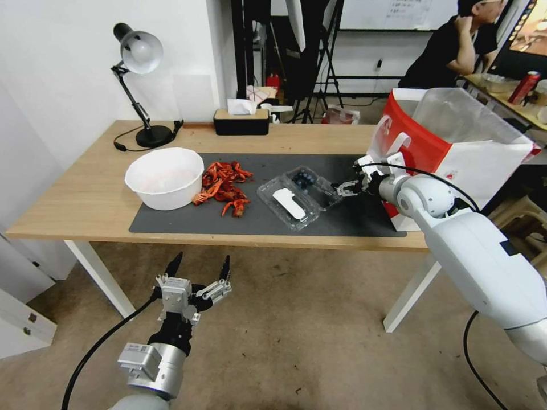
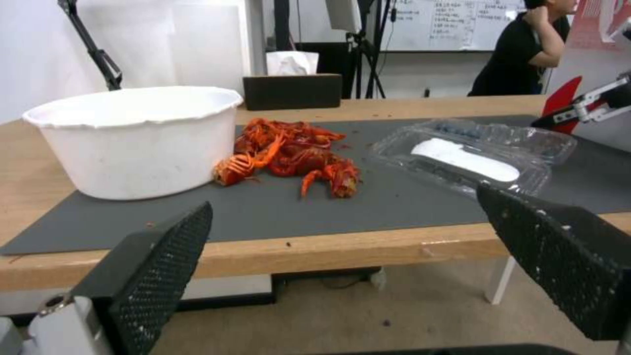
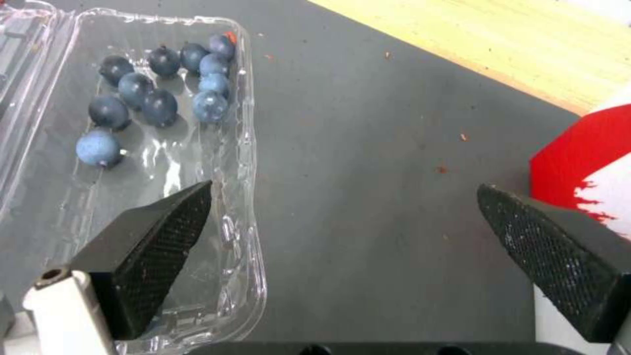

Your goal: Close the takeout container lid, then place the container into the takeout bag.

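Two grippers are in view. The right gripper [image 1: 345, 188] hangs low over the dark mat [image 1: 250, 222], at the container's [image 1: 310, 183] edge on the bag side; its jaws are spread wide and hold nothing, with one finger [image 3: 155, 236] over the clear tray's rim and the other over bare mat just beside the bag [image 3: 578, 148]. The container lies open on the mat, blueberries [image 3: 155, 88] clustered in the tray half farther from the robot, and the lid [image 1: 288, 203], bearing its white label, folded flat on the mat on the near side. The bag [image 1: 456, 151] stands upright at the table's right end, mouth open, just beside the right gripper. The left gripper [image 1: 199, 270] hovers below and in front of the table edge, well apart from the container, fingers wide open and empty. A white bowl [image 1: 165, 176] sits at the mat's left end, with red crayfish shells [image 1: 223, 183] heaped between it and the container.
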You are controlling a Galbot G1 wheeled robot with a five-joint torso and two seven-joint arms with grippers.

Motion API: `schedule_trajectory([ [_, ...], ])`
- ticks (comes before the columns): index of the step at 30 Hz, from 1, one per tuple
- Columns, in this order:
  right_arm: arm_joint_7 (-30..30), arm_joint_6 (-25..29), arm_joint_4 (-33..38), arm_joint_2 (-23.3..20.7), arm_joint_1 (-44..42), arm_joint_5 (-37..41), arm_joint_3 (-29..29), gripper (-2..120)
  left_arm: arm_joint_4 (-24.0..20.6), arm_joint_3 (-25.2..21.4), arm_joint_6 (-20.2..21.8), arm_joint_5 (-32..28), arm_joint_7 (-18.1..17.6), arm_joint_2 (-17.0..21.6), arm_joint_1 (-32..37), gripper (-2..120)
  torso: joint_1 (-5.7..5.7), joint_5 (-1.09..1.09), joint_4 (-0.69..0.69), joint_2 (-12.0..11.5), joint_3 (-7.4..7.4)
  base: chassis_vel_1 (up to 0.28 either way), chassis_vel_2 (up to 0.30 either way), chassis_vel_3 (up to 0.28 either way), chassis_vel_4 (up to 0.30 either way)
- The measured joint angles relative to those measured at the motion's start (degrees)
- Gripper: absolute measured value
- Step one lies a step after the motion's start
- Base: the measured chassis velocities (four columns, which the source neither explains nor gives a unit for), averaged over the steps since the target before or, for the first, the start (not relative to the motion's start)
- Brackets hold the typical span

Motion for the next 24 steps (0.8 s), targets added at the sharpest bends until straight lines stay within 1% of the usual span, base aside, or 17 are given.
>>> schedule_trajectory([
  [24, -1.5, -0.1, -0.8, -0.8, 0.0, -0.6, -0.4, 100, -0.1, 0.2, 0.0, 0.1, 0.1, 0.1, 0.1, 100, 0.00, 0.00, 0.00, 0.0, 0.00, 0.000, 0.000, 0.000, 0.000],
])
